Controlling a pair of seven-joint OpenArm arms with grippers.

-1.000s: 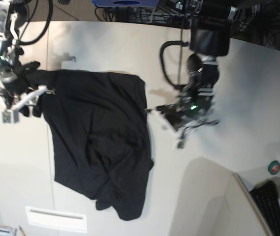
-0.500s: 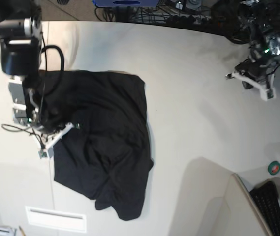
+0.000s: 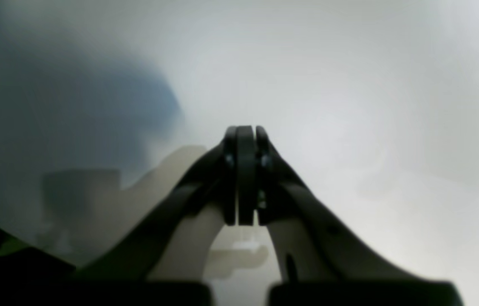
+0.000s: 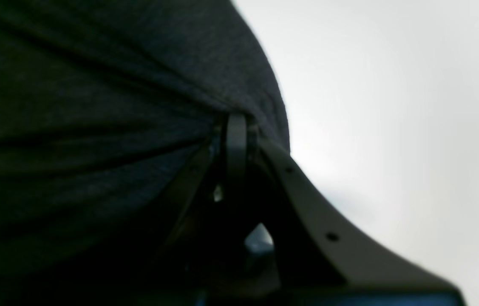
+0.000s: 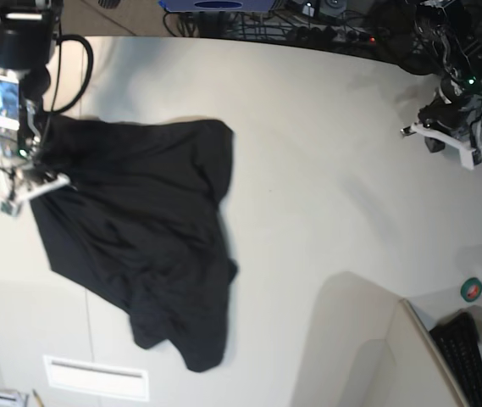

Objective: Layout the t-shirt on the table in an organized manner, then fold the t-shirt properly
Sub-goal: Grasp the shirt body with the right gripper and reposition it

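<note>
Right end effector (image 5: 33,185) pinches t-shirt (image 5: 139,237) edge; table (image 5: 325,186) around it bare.

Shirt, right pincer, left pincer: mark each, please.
shirt (image 5: 139,237), base view, middle of the cloth
right pincer (image 4: 236,127), right wrist view, closed tips on cloth
left pincer (image 3: 245,140), left wrist view, closed tips

The t-shirt (image 5: 135,242) has slid across the table (image 5: 325,170) toward the left of the base view, and its outline has skewed into a slant. The right end effector (image 4: 236,127), open and beside the cloth 1 second ago, has closed on the shirt's edge and pulled back. The left end effector (image 5: 444,140), formerly at the shirt's opposite edge, now sits well apart from it.
</note>
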